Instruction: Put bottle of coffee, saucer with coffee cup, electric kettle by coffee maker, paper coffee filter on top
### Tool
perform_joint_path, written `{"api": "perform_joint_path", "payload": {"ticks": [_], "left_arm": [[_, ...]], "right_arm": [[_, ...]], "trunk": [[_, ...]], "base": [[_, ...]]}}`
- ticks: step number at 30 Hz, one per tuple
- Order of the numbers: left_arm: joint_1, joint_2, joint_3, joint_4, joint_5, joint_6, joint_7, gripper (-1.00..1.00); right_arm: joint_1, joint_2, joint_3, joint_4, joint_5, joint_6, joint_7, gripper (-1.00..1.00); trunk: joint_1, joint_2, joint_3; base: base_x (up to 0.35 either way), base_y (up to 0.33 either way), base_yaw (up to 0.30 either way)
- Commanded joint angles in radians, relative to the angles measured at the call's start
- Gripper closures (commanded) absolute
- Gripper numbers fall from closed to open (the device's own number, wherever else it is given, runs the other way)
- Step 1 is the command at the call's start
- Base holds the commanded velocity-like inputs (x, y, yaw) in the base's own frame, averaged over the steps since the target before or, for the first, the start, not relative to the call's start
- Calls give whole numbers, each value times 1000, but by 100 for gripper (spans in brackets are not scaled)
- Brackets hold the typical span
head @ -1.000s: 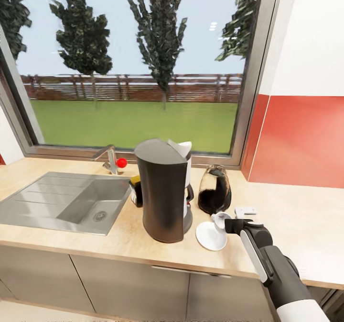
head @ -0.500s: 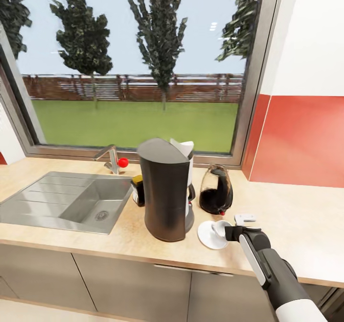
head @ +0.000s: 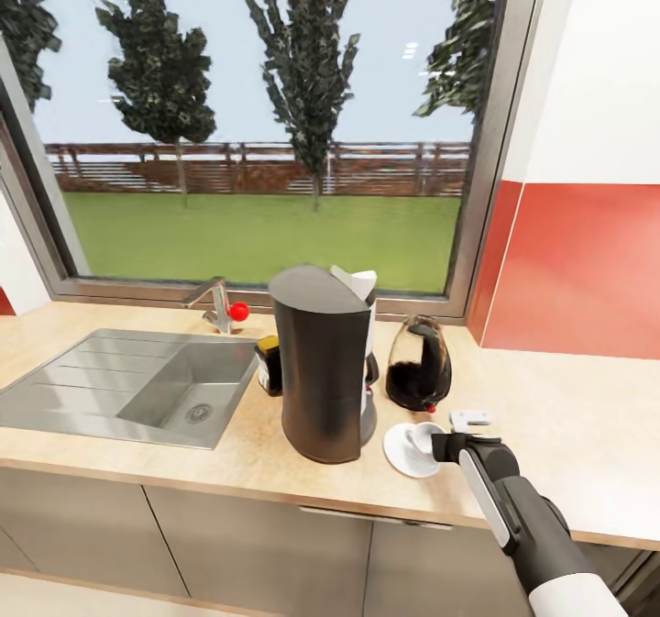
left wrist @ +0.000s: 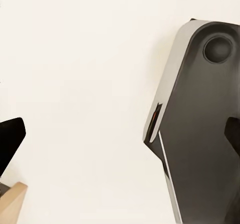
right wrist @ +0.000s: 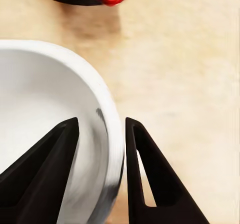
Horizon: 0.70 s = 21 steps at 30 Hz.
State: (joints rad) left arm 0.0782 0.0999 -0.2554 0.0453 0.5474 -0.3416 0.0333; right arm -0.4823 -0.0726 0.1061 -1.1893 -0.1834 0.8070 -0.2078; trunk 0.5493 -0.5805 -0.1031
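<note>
The coffee maker point(head: 324, 365) stands on the light wood bench point(head: 568, 434) right of the sink point(head: 137, 383), a paper coffee filter point(head: 357, 282) resting on its top. The bottle of coffee point(head: 268, 363) sits just left of it, the electric kettle point(head: 418, 366) to its right. Near the kettle, the saucer point(head: 403, 452) carries the coffee cup point(head: 423, 437). The right gripper point(right wrist: 102, 149) straddles the cup's rim, its dark fingers point(right wrist: 150, 174) one inside and one outside the wall. Whether they press it cannot be told.
</note>
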Motion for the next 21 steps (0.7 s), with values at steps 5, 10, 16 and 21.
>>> {"api": "perform_joint_path", "payload": {"ticks": [5, 10, 16, 21], "left_arm": [[0, 0, -8, 1, 3, -4, 3, -100], [0, 0, -8, 1, 3, -4, 3, -100], [0, 0, -8, 1, 3, -4, 3, -100], [0, 0, -8, 1, 3, -4, 3, -100]], "right_arm": [[-1, -1, 3, -1, -11, 3, -8, 100], [-1, -1, 3, -1, -12, 3, -8, 100], [-1, -1, 3, -1, -12, 3, -8, 100], [-1, -1, 3, -1, -12, 3, -8, 100]], "trunk": [[0, -2, -2], [0, -2, -2], [0, -2, -2], [0, -2, -2]], "base": [[0, 35, 0], [7, 5, 0], [103, 76, 0], [13, 10, 0]]}}
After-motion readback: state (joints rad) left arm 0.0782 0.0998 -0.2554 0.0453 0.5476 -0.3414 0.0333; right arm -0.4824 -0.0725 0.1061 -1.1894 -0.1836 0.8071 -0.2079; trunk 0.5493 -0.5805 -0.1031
